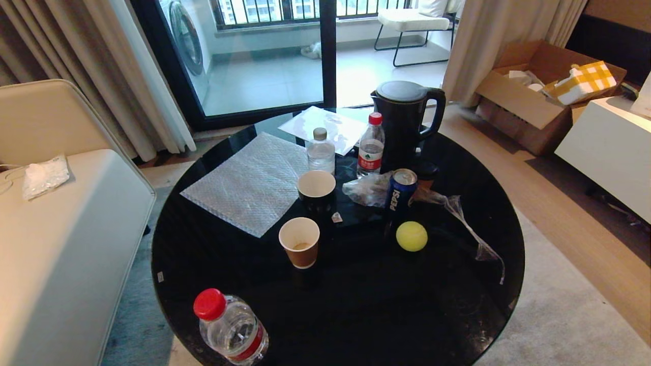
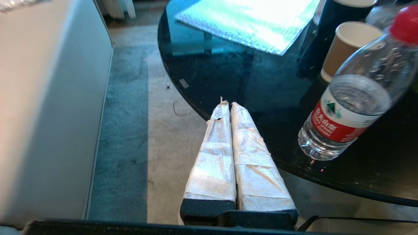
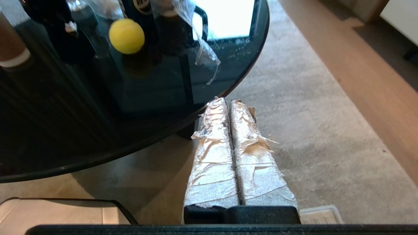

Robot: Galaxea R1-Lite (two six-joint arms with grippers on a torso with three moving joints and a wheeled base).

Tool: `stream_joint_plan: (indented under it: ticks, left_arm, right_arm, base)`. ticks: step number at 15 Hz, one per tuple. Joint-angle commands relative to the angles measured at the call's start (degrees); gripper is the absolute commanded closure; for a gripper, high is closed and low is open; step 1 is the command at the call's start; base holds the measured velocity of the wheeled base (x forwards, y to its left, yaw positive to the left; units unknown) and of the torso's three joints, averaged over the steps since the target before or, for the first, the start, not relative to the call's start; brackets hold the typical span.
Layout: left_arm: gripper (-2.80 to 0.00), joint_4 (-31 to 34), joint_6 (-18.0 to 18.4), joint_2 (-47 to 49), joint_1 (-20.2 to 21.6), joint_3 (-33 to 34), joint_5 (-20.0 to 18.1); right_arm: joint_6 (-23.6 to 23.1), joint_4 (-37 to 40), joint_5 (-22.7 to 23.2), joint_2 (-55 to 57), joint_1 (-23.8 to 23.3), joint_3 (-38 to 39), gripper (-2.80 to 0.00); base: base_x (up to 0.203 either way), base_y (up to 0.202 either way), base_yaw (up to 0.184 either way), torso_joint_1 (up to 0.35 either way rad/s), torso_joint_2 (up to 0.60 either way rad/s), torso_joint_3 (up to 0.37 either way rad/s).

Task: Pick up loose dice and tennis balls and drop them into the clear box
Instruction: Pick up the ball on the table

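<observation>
A fuzzy yellow-green tennis ball (image 1: pixel 411 236) sits on the round black glass table (image 1: pixel 356 315), just beside a blue Pepsi can (image 1: pixel 400 190) and crinkled clear plastic wrap (image 1: pixel 457 213). The left gripper (image 2: pixel 227 105) and right gripper (image 3: pixel 225 101) hang beside the table's edge, tape-wrapped fingers pressed together, empty. Only the clear box's rim shows, beside the right gripper. A reach risks toppling the can or nudging the ball into a roll.

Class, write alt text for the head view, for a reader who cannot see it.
A yellow-green tennis ball sits on a round black glass table, just in front of a blue Pepsi can. Around it stand two paper cups, three water bottles, a black kettle and a sheet of bubble wrap. Neither robot arm appears.
</observation>
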Motion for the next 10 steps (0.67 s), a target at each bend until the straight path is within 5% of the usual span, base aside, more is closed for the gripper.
stream_joint_plan:
  ticks: [1,10]
  left_arm:
    - [0.0,-0.02,-0.02,-0.02,0.04,0.01,0.0]
    - [0.0,-0.02,0.07,0.06,0.04,0.01,0.0]
  right_arm:
    - [-0.05,-0.02,0.02,0.07,0.04,0.09,0.0]
    - [0.13,-0.21,-0.41,0.07,0.04,0.09,0.0]
  base:
    - [0.0,0.0,0.0,0.007,0.0,-0.183]
    - [0.0,0.0,0.0,0.001,0.0,-0.144]
